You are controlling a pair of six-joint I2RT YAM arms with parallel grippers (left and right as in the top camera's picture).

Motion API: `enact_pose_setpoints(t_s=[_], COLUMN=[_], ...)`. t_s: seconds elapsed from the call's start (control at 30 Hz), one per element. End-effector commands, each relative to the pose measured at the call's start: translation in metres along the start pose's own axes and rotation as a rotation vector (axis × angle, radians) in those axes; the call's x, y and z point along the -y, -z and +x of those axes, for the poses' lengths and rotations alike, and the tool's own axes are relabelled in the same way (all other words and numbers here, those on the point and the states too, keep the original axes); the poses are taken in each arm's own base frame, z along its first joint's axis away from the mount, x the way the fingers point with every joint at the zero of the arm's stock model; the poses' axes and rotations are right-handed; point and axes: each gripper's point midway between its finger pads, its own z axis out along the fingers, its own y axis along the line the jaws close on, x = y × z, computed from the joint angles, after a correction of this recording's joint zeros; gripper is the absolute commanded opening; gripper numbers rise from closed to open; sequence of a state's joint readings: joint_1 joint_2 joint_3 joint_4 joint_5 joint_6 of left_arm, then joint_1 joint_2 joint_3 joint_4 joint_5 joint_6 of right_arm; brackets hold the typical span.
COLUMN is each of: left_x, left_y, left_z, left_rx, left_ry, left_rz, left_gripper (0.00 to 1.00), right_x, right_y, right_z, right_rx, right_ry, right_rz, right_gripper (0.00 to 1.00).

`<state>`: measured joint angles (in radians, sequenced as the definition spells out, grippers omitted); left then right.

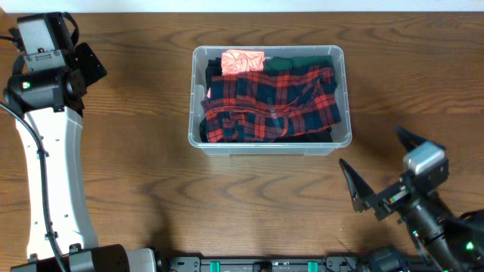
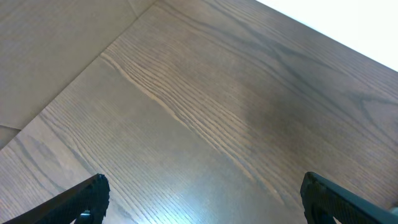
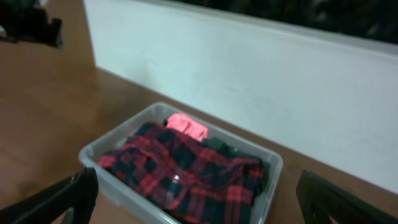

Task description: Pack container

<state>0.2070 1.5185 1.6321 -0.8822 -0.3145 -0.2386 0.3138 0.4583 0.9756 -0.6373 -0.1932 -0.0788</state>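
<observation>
The container (image 1: 195, 98) is a clear plastic bin at the table's middle back. A red and dark plaid garment (image 1: 272, 106) fills most of it. A pink cloth (image 1: 242, 60) and a dark green cloth (image 1: 299, 64) lie along its far side. My right gripper (image 1: 378, 160) is open, off the bin's front right corner and apart from it. In the right wrist view the container (image 3: 99, 146) and plaid garment (image 3: 186, 174) show between that gripper's (image 3: 196, 180) spread fingers. My left gripper (image 2: 202, 183) is open over bare wood, with nothing between its fingers.
The left arm (image 1: 53, 151) stands along the table's far left edge, well away from the bin. A white wall (image 3: 249, 81) runs close behind the container. Bare wooden tabletop (image 1: 136, 174) lies to the left of and in front of the bin.
</observation>
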Motion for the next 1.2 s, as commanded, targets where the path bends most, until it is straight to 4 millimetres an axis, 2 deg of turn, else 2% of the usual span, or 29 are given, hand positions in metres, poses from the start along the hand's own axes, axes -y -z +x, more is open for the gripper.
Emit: enact_pose_setpoints(t_s=[0.0,0.3,0.47,0.67,0.93,1.17], left_x=[-0.003,-0.003,-0.003,-0.003,-0.003,-0.003], left_y=[-0.001,-0.001,-0.001,-0.001,-0.001,-0.001], left_z=[0.0,0.0,0.0,0.0,0.0,0.0], left_rx=[0.002,0.002,0.002,0.002,0.002,0.002], left_ry=[0.001,0.001,0.001,0.001,0.001,0.001], left_rz=[-0.015,-0.015,-0.015,-0.015,-0.015,-0.015], left_gripper=[0.98,0.98,0.98,0.98,0.98,0.98], right_x=[0.006,0.03,0.041,0.054,0.067,0.08], right_y=[-0.001,-0.023,-0.029,-0.027,-0.027,-0.031], right_z=[0.033,0.091,0.106,0.119,0.134,0.159], right_rx=[0.008,0.184,0.27,0.323,0.31,0.258], right_ry=[0.007,0.039,0.059,0.076,0.073,0.061], right_rz=[0.044,0.171,0.225,0.287,0.344,0.391], right_gripper=[0.99,0.99,0.99,0.99,0.99,0.99])
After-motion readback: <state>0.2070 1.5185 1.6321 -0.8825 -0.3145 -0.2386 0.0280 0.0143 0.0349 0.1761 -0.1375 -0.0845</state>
